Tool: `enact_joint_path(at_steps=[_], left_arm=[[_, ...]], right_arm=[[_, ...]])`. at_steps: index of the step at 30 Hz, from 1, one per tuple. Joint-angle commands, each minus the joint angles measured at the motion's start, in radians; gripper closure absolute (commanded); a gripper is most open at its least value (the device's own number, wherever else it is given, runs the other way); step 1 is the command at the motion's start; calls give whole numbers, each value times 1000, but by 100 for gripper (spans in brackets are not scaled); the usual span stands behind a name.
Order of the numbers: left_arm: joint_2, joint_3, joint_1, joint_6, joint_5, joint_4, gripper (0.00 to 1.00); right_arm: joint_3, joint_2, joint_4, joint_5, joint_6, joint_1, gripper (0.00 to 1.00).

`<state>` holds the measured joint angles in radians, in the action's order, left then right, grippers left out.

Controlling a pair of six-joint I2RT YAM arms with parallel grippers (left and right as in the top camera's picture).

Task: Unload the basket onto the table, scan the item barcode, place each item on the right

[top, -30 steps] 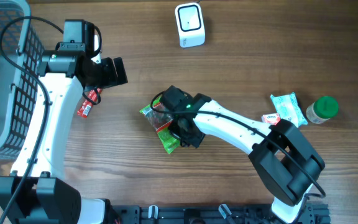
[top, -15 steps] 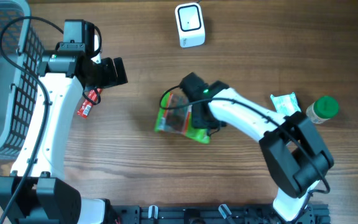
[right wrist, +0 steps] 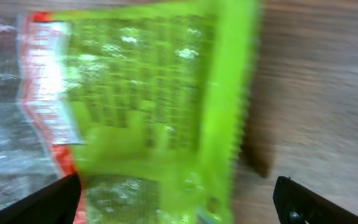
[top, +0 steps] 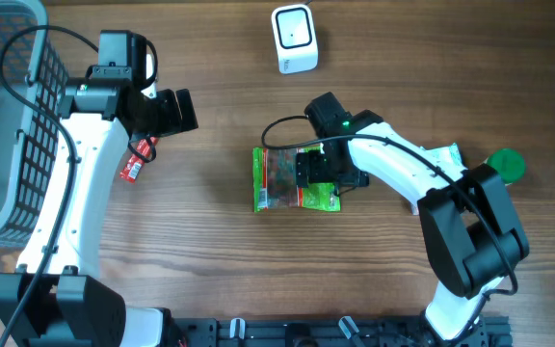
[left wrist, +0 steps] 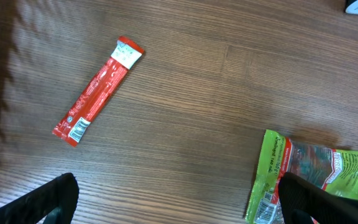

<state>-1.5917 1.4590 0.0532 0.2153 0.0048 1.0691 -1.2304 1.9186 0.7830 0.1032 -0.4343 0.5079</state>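
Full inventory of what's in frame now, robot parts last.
snack bag: 1, green, table centre
stick packet: 1, red, left of centre
scanner: 1, white, top centre
basket: 1, grey, far left
jar: 1, green lid, far right
wrapper: 1, white and teal, right, partly hidden
table: 1, brown wood, underneath everything
left end effector: 1, black, open, near stick packet
right end effector: 1, black, open, over snack bag
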Motion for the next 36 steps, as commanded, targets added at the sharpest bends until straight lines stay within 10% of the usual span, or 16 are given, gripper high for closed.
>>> enact_joint_path(at_steps=[1,36], left_arm=[[-1,0,1,3,5,-2,0],[-1,0,1,3,5,-2,0]], right_arm=[[8,-26,-23,116,94,3,1],[15,-26,-38,55,196,3,0]])
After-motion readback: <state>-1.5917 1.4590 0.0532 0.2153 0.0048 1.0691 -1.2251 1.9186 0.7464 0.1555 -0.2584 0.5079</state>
